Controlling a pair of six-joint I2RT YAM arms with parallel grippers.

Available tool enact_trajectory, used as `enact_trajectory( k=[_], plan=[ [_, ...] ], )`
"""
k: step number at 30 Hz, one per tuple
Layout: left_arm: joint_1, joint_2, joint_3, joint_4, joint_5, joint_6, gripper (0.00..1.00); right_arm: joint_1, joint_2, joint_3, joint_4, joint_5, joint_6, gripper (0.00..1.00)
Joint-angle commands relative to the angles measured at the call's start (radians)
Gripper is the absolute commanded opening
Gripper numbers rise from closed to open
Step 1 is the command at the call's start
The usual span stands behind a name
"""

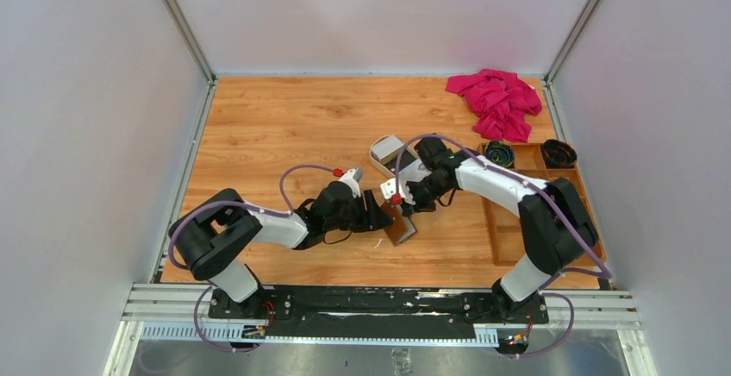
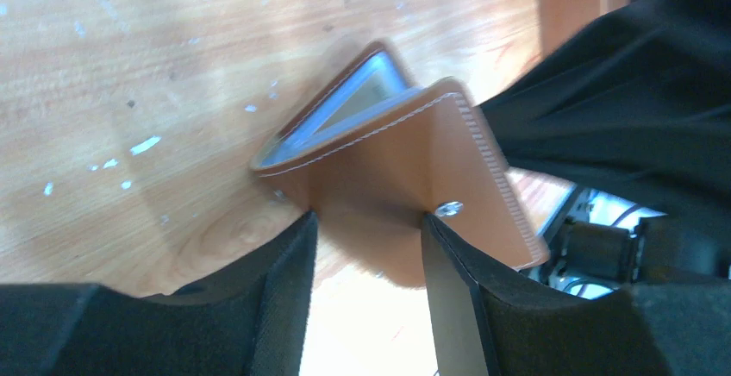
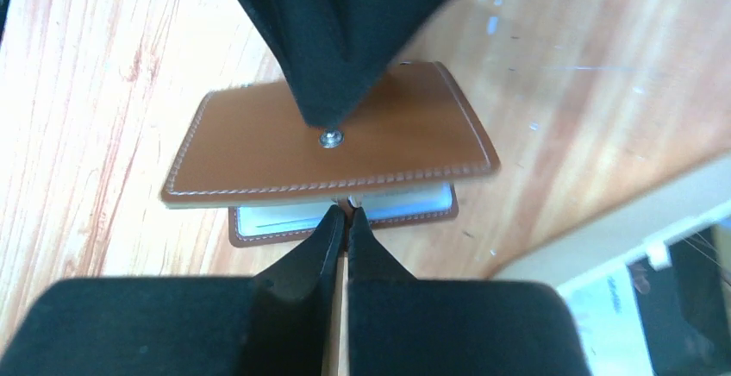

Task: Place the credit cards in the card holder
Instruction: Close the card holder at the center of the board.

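I see the left gripper (image 2: 366,221) part open around the stitched brown leather wallet (image 1: 399,225); right gripper (image 3: 346,219) pressed together near the wood-grain table's (image 1: 276,126) near edge.

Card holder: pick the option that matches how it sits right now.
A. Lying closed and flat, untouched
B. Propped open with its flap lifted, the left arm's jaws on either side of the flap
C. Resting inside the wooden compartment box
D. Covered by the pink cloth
B: in the left wrist view the card holder stands open like a tent on the table, its flap between the left gripper's jaws.
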Motion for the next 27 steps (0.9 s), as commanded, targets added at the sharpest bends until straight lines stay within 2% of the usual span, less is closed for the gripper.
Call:
enact_trajectory(
  k=[1, 8, 14, 20, 22, 27],
  plan=[
    [0.000, 0.076, -0.002, -0.047, 0.003, 0.033, 0.51, -0.060, -0.110, -0.029, 0.000, -0.192, 0.011, 0.00],
    [0.001, 0.074, 0.000, -0.048, -0.003, 0.047, 0.50, -0.086, -0.143, -0.046, -0.026, -0.289, 0.012, 0.00],
    [0.001, 0.044, 0.020, -0.049, 0.008, 0.051, 0.50, -0.097, -0.082, 0.003, -0.089, -0.349, 0.079, 0.00],
    [0.000, 0.081, 0.072, -0.049, 0.040, 0.045, 0.50, -0.129, -0.014, 0.036, -0.107, -0.332, 0.158, 0.02],
    [0.000, 0.106, 0.091, -0.048, 0.051, 0.042, 0.50, -0.142, -0.019, 0.029, -0.114, -0.334, 0.153, 0.07],
    [-0.002, 0.184, 0.134, -0.057, 0.075, 0.018, 0.48, -0.159, -0.068, 0.004, -0.117, -0.291, 0.160, 0.32]
  ],
)
